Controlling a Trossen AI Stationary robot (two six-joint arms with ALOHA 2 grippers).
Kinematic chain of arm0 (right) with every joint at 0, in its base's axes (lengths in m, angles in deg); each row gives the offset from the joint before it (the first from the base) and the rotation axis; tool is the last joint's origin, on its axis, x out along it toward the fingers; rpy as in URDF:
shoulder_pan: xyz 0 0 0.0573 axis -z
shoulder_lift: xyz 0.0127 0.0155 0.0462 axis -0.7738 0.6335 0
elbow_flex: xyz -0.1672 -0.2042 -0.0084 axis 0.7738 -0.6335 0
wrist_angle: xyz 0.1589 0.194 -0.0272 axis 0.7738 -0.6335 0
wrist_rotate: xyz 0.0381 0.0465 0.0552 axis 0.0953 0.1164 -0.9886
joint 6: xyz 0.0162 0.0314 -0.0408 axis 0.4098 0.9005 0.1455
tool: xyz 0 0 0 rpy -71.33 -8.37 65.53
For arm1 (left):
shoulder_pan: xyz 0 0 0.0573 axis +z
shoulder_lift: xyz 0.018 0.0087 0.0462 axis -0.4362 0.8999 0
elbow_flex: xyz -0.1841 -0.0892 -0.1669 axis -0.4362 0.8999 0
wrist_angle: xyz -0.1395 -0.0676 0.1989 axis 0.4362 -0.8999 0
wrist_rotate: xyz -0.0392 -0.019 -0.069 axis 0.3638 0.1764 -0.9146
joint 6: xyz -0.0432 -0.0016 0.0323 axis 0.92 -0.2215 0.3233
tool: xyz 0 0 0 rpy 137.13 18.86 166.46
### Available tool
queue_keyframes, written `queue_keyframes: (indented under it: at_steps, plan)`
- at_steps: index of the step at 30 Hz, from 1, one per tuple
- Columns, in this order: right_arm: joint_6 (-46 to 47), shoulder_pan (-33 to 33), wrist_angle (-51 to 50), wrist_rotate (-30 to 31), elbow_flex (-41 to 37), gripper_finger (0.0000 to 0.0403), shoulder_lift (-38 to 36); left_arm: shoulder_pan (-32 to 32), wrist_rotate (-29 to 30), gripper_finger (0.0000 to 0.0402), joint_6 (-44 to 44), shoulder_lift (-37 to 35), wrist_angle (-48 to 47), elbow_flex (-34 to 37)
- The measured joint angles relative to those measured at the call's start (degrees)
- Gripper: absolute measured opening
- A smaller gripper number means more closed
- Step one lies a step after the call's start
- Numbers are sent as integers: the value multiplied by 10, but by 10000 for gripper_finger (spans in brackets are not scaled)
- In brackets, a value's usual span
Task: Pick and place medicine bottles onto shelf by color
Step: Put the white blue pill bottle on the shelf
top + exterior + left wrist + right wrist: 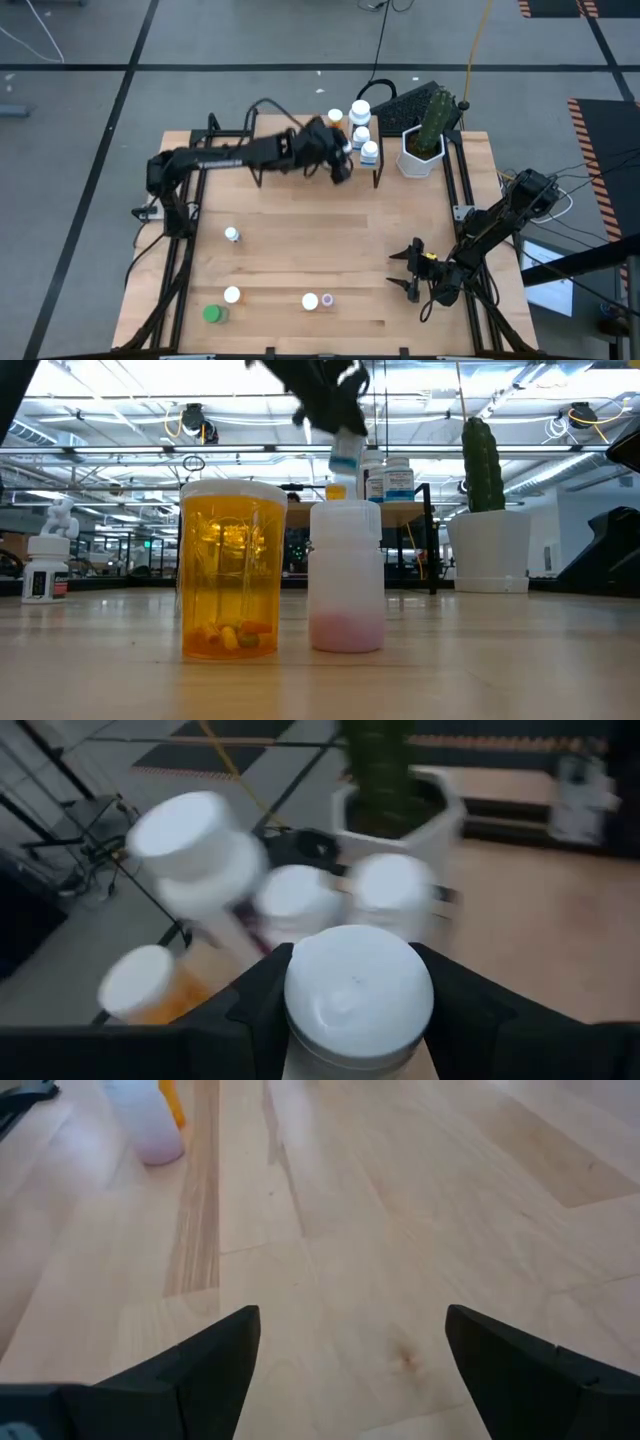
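Blurred white caps crowd my left wrist view, so I cannot count the bottles on the shelf (300, 170) exactly; from above I make out three white ones (361, 111) and an orange one (335, 118) at its far end. My left gripper (343, 166) reaches out over the shelf, its fingers (250, 1010) clamped on a white-capped bottle (358, 995) just short of that cluster. My right gripper (412, 270) waits low near the table's (290, 265) right edge, fingers spread, well apart from the loose bottles (232, 295) along the near side.
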Motion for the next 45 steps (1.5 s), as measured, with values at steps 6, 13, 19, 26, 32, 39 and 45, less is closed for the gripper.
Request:
queue_keyframes:
  at_steps: [6, 13, 19, 26, 32, 39, 45]
  plan:
    - [10, 0, -4, 0, 0, 313, 0, 83, -35, 201, 15, 5, 97, 81]
    - [10, 0, -9, 0, 0, 313, 0, 130, -124, 180, 57, 3, 232, 165]
    - [12, 0, -9, 0, 0, 313, 0, 132, -125, 210, 73, 2, 276, 190]
    - [15, 0, -8, 0, 0, 313, 0, 128, -116, 245, 69, 2, 281, 190]
    - [15, 0, -5, 0, 0, 313, 0, 129, -114, 280, 68, 3, 289, 191]
    - [14, 0, -6, 0, 0, 313, 0, 128, -114, 337, 71, 3, 289, 191]
    - [14, 0, -8, 0, 0, 313, 0, 119, -96, 366, 76, -12, 288, 192]
